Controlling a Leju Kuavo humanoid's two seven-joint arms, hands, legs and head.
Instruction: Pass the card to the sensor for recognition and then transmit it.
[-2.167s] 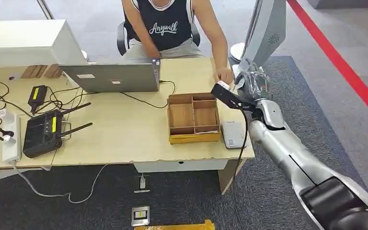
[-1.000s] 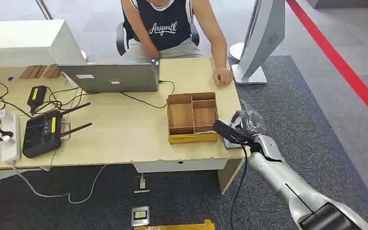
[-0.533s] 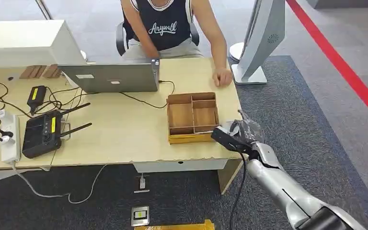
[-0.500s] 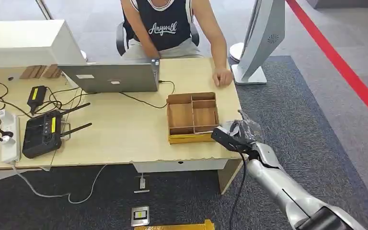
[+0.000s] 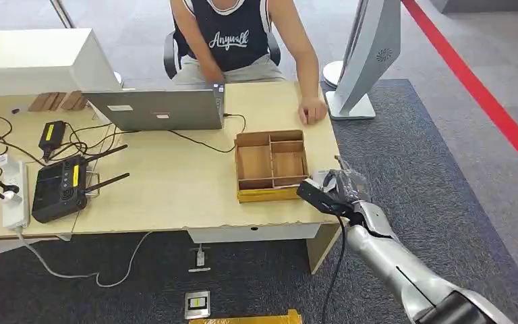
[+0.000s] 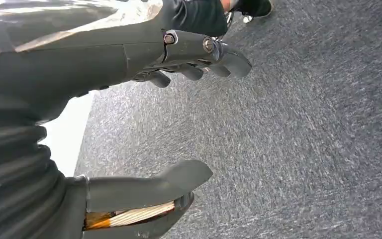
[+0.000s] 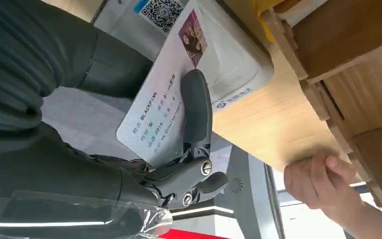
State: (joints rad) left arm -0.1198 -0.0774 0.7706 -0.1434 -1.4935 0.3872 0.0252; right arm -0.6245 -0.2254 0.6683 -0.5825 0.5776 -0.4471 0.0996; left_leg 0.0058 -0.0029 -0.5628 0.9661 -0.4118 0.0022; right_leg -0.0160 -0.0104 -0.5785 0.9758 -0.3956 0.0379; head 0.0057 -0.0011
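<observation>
Having descended from the person's side, the right robot hand (image 5: 340, 189) pins the card (image 7: 166, 94) over the sensor (image 7: 229, 64); recognition likely underway; handover pending.

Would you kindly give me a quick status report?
Right hand holds card over sensor. Left hand open. Person's hand rests on the table, apart.

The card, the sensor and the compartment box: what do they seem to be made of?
Card: probably glossy plastic; stiff and flat, with printed text and a photo. Sensor: likely smooth white plastic; rounded corners, QR sticker. Box: apparently thin unpainted wood or plywood, with brown grain and slotted joints, and a yellow lower edge.
</observation>
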